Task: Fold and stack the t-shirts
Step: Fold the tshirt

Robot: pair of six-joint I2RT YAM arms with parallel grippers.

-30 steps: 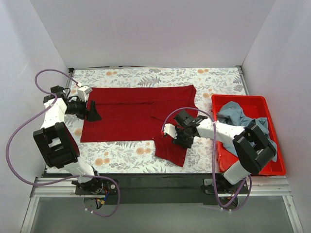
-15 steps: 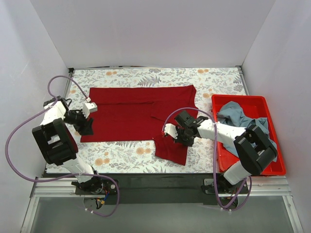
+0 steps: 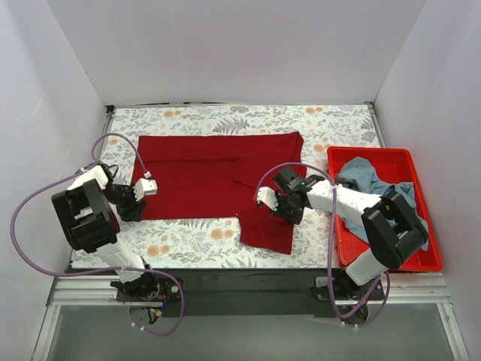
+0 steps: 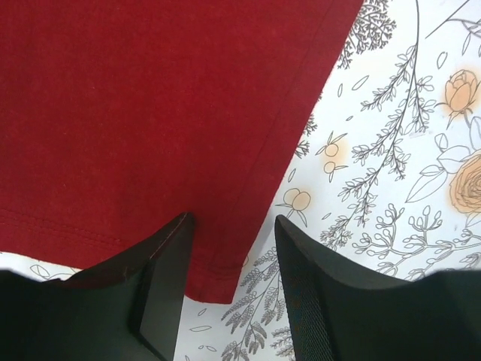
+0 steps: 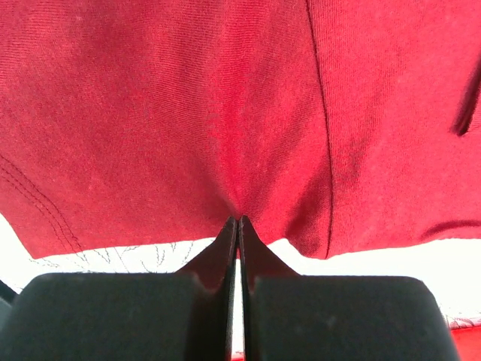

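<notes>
A large, plain dark red cloth t-shirt (image 3: 203, 173) lay spread flat on the white table covering printed with leaves and orange flowers (image 3: 195, 237). Its body ran left to right across the middle of the table. At its right end one part reached toward the near edge, where the cloth lay doubled and slightly rumpled.

The left gripper (image 3: 134, 208) sat low at the near left corner of the dark red t-shirt. In the left wrist view its two black fingers stood apart (image 4: 233, 226). The stitched hem corner of the shirt (image 4: 135, 113) lay flat between and under them, one finger over the cloth and the other over the printed covering. Nothing was clamped there.

The right gripper (image 3: 290, 209) was down on the right part of the same shirt, just left of the bin. In the right wrist view its fingers were pressed together (image 5: 238, 226) with a small fold of the red cloth (image 5: 188, 98) pinched at their tips, and the fabric puckered toward that point.

A bright red rectangular plastic bin (image 3: 368, 151) stood at the right edge of the table. A soft grey-blue cloth t-shirt (image 3: 361, 177) lay crumpled inside it, toward the far end, well apart from the left gripper.
</notes>
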